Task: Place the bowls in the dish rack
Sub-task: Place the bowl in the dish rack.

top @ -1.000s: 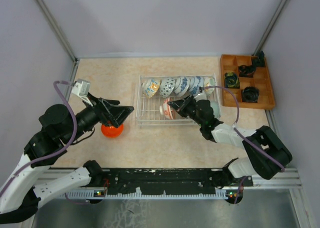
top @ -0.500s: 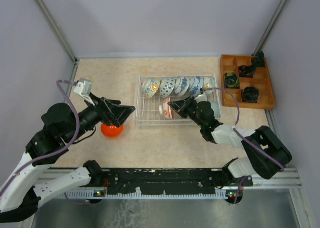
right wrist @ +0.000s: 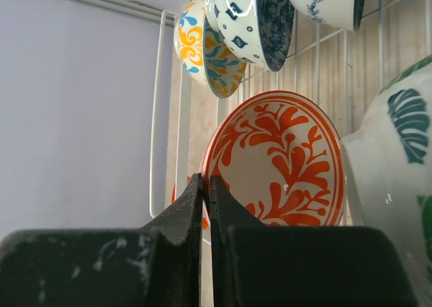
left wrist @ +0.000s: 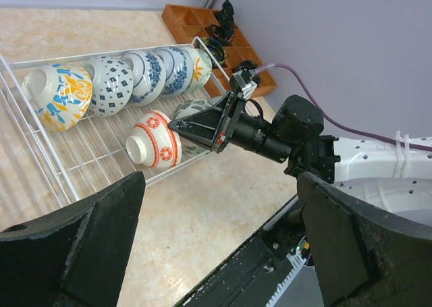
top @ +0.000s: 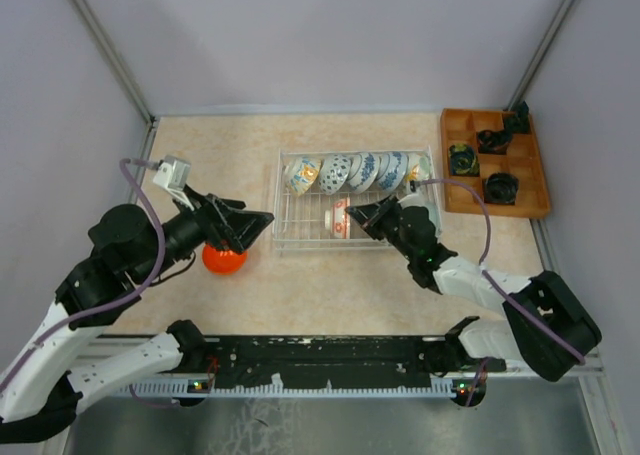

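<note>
- I see a beige, mottled tabletop (top: 230, 155) boxed in by plain lavender-grey walls (top: 320, 35), with a metal post (top: 105, 45) running up each back corner.
- A black rail (top: 330, 355) along the near edge carries both arm bases.
- There is one dish rack (top: 282, 200), pale wire, near the middle of the table, its long side across my view.
- From the left wrist camera I count five bowls in the back row (left wrist: 145, 74), standing on edge and leaning on one another. Four are white with blue patterns, the rightmost has a yellow-and-green one, and the leftmost also has yellow.
- In the front row a red-patterned bowl (left wrist: 155, 140) lies on its side, with a green-patterned bowl (left wrist: 196, 108) just beside it on the right.
- That makes seven bowls in the rack.
- One orange bowl (top: 224, 260) sits on the bare table left of the rack, partly hidden under the left arm.
- One orange wooden tray (top: 540, 175) stands at the back right, right next to the rack, with four dark items (top: 500, 187) in its compartments.
- The left gripper (top: 255, 230) hangs over the orange bowl with its jaws spread wide and nothing between them.
- The right gripper (top: 352, 215) has its fingers (right wrist: 192, 206) pressed together, tips at the red-patterned bowl's rim. I cannot tell whether they touch it.
</note>
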Robot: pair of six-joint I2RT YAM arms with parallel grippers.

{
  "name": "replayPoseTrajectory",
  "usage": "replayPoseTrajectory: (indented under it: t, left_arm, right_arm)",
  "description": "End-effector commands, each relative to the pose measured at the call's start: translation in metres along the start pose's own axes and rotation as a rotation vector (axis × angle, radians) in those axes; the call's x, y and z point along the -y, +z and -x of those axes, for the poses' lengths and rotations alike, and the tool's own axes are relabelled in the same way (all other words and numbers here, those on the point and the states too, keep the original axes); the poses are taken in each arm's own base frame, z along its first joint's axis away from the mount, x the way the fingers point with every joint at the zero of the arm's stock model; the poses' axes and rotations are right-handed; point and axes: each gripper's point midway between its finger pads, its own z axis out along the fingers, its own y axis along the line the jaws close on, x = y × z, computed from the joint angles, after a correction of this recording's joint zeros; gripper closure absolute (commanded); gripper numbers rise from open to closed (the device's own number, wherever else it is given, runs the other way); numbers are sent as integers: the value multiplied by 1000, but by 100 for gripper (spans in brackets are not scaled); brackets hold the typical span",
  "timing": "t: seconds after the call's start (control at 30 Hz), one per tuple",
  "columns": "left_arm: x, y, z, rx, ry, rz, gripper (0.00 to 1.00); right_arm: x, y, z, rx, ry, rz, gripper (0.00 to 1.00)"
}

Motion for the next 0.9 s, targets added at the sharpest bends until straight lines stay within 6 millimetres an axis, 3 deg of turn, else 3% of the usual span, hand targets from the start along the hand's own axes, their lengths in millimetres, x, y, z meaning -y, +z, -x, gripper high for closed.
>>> replayPoseTrajectory:
  t: [0.0,0.37,0.53,0.77,0.87]
  left_arm:
    - [5,5,3,11,-1,-26,0]
    - [0,9,-10,-7,-11,-21,0]
    - [-2,17,-17,-22,-16,-19,0]
    - [-7,28,-28,-52,-19,-3,0]
    - [-8,34,-33,-72,-15,5,0]
  right_arm:
    - [25,-10,1,9,-61,-99,100]
    - [36,-25,14,29,-182,-217,100]
    - [38,-30,20,39,-225,-256,89]
    - [34,-35,27,50,-262,-273,85]
    - [32,-38,30,58,-273,-275,75]
